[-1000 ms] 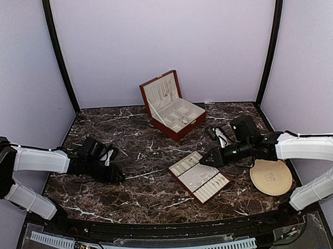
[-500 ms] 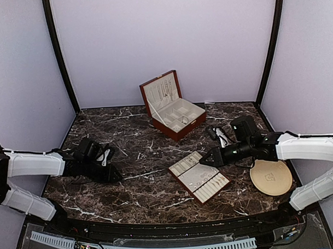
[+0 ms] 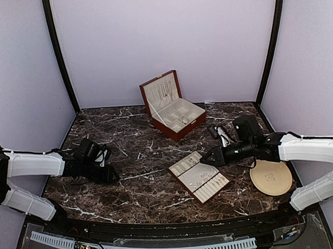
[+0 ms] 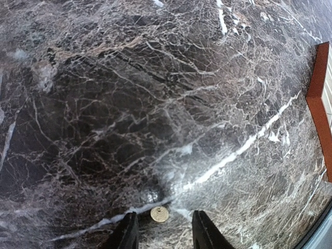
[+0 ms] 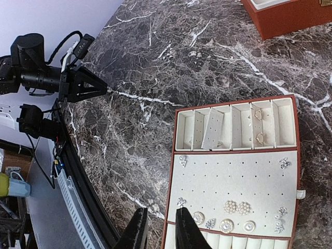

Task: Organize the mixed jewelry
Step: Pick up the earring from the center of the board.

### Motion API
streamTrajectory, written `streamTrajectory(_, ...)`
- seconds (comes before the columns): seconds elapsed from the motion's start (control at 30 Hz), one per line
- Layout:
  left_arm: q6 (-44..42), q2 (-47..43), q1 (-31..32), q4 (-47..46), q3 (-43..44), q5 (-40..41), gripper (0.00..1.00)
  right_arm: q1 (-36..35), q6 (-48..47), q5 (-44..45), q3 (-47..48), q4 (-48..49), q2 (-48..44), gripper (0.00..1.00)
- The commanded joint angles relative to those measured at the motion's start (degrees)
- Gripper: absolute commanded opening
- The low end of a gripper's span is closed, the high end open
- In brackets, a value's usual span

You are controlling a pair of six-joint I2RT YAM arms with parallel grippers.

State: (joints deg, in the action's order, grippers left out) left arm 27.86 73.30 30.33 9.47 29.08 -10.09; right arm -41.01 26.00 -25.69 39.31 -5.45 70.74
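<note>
Left end effector [image 4: 163, 220], half-open and empty, straddles a tiny round jewelry piece [image 4: 159, 214]: probably light, stiff, slippery; best pinched across its rim. Right end effector [image 5: 161, 215] narrowly open, empty.

Open red-brown box [image 3: 191, 125] at back of marble table [image 3: 141, 180]; flat tray [image 3: 183, 166] nearer; beige plate [image 3: 278, 187] right.

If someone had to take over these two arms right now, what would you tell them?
Left claw: open, low over the table, a small round piece lying between its jaws, not gripped.
Right claw: slightly open, nothing seen in it, at the tray's edge.
Done: earrings sit in the tray, chains hang in the box lid.
To do: the round piece, and something small on the plate.
</note>
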Motion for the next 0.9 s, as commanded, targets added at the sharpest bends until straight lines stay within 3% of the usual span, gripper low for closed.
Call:
streamTrajectory(0.0, -0.81, -0.73, 0.00, 0.66, 0.24, 2.58, 0.37, -0.56, 0.33, -0.02, -0.64, 2.75, -0.74, 0.21)
streamTrajectory(0.6, -4.04, 6.34, -0.03, -0.89, 5.10, 2.20, 0.12, -0.57, 0.73, -0.27, -1.32, 2.91, -0.70, 0.21)
streamTrajectory(0.87, -3.87, 5.87, -0.04, 0.66, 4.26, 2.77, 0.10, -0.56, 0.46, -0.39, -1.34, 2.93, -0.43, 0.21)
